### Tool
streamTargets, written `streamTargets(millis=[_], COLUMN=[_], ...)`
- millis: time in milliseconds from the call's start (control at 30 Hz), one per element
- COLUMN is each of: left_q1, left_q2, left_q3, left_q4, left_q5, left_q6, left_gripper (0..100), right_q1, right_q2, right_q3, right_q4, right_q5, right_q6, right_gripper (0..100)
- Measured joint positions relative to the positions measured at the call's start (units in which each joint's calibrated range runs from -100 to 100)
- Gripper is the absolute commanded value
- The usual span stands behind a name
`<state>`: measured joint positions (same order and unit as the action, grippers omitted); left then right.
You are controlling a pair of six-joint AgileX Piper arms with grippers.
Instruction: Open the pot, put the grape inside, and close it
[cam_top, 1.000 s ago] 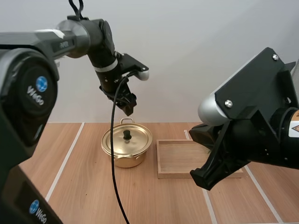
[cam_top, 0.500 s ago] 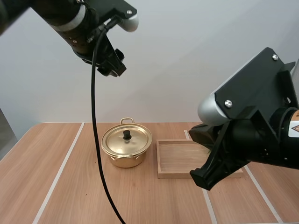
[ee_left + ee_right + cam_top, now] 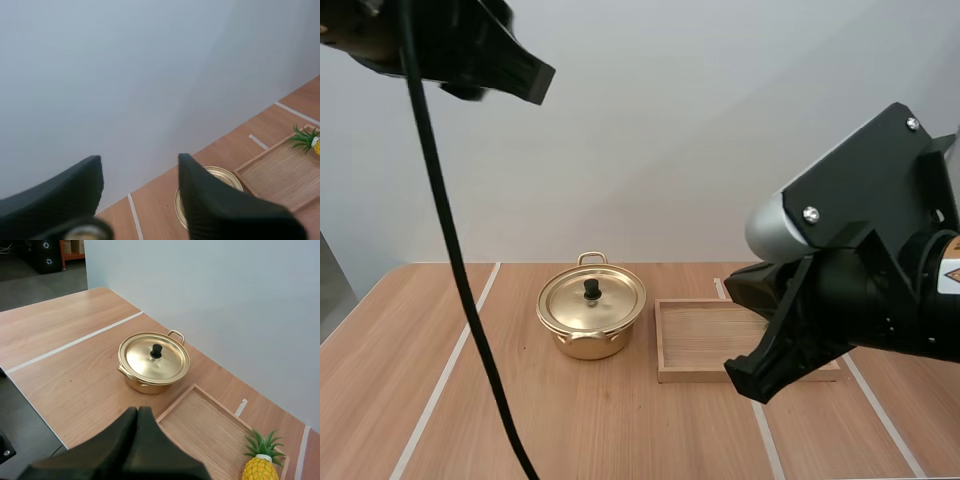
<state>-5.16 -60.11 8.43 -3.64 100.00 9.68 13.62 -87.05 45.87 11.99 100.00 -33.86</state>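
**Small knob, long descent, and an unexpected fruit**

We hold the left gripper [image 3: 139, 165] high above the pale wooden table [image 3: 480, 400]. Its two black fingers are spread apart with nothing between them. The right gripper [image 3: 137, 412] hangs near our bases, its fingers pressed together into one dark wedge, also empty.

The round gold-coloured metal pot [image 3: 582, 345] stands on the table just beside the shallow rectangular wooden tray [image 3: 705, 338]. Whether the two touch, we cannot tell. The flat gold lid [image 3: 610, 308] is on, with a small black knob [image 3: 591, 290] at its middle. We judge the pot already closed again, the left gripper withdrawing.

The task names a grape, but the fruit at the far end of the tray is a small yellow pineapple with green leaves [image 3: 260, 467]. If we search for grapes, we may stall. If we take the pineapple, its leafy crown could spoil the grip or keep the lid from seating.

The knob would be a small target for a descent from this height. Closing off-centre could make the fingers slip off it, skew the lid, or shove the pot. The pot looks light, so a sideways push may slide it against the tray.

A lid held only by its knob may tilt and swing. Setting it down in the tray could crowd the fruit. If both arms work over the same patch of table, their paths may cross above the pot.
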Motion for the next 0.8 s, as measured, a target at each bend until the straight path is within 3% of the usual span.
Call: streamTargets(millis=[33,200,500,800], left_q1=[0.0,0.0,0.0,0.36], left_q2=[-1.4,-8.0,-21.3,-25.5], left_q3=[0.0,3.1,21.7,35.3], left_q4=[0.0,-0.9,-2.4,7.8], left_q5=[0.0,0.0,-2.7,-23.7], left_q6=[-0.3,-0.6,-2.8,-13.3], left_gripper=[0,0,0,0], right_q1=[0.0,0.0,-2.1,-7.1], right_q2=[0.0,0.0,-1.1,-9.6], right_q3=[0.0,0.0,0.0,4.1], right_q4=[0.0,0.0,-0.4,-8.9], right_q5=[0.0,0.0,0.0,-17.0], right_q6=[0.4,1.3,5.2,13.3], right_gripper=[0,0,0,0])
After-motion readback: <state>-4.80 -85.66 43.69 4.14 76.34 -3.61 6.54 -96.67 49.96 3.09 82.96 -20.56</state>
